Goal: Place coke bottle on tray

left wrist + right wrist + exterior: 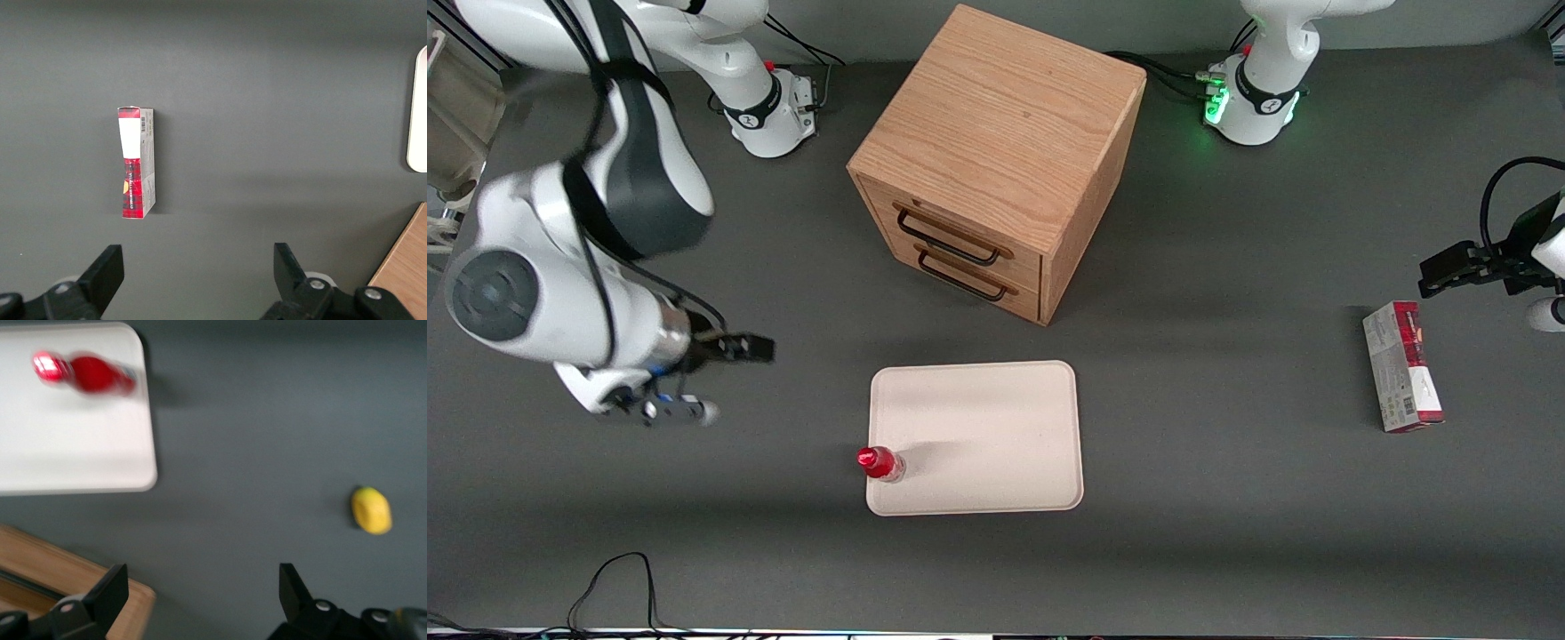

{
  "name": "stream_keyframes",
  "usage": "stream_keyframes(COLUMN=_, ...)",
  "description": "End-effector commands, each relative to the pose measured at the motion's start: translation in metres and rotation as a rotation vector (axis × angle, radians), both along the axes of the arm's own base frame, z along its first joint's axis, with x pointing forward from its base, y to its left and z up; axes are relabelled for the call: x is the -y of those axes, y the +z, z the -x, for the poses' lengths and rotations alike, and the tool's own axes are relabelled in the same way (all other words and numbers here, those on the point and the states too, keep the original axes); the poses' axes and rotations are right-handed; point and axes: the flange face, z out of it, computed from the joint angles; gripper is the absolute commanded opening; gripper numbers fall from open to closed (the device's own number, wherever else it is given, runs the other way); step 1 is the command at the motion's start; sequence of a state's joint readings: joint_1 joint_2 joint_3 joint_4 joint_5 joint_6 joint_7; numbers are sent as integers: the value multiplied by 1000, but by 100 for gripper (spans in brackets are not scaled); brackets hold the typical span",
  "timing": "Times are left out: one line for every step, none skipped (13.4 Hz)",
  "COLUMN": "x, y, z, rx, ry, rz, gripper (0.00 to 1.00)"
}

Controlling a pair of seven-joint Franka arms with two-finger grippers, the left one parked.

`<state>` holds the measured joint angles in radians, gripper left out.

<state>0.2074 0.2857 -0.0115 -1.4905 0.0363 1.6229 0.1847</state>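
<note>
The coke bottle (881, 463), small and red with a red cap, stands upright on the cream tray (996, 427), at the tray's near corner toward the working arm's end. It also shows on the tray (73, 447) in the right wrist view as a blurred red bottle (90, 373). My gripper (738, 348) is open and empty, raised above the bare table, well apart from the tray toward the working arm's end and farther from the front camera than the bottle.
A wooden two-drawer cabinet (996, 160) stands farther from the front camera than the tray. A red-and-grey carton (1402, 366) lies toward the parked arm's end. A small yellow object (371, 511) lies on the table in the right wrist view.
</note>
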Motion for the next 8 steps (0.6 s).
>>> stream_keyframes(x=48, y=15, z=98, rx=52, ry=68, rz=-39, gripper=100)
stream_keyframes(x=55, y=23, z=115, rx=67, ry=84, rz=-48, gripper=100)
stream_keyframes(x=65, y=35, z=123, rx=77, ry=93, rz=-55, gripper=100)
stream_keyframes(x=76, y=48, z=125, rx=70, ry=98, rz=-61, gripper=100)
stream_keyframes(x=81, y=63, z=121, rx=78, ry=108, rz=-64, gripper=100)
stream_keyframes(x=82, y=73, z=117, rx=85, ry=121, rz=-63, gripper=100)
stream_keyframes(x=86, y=76, z=111, rx=84, ry=114, rz=-60, gripper=100)
stream_keyframes(x=87, y=80, z=107, rx=80, ry=111, rz=-57, gripper=100)
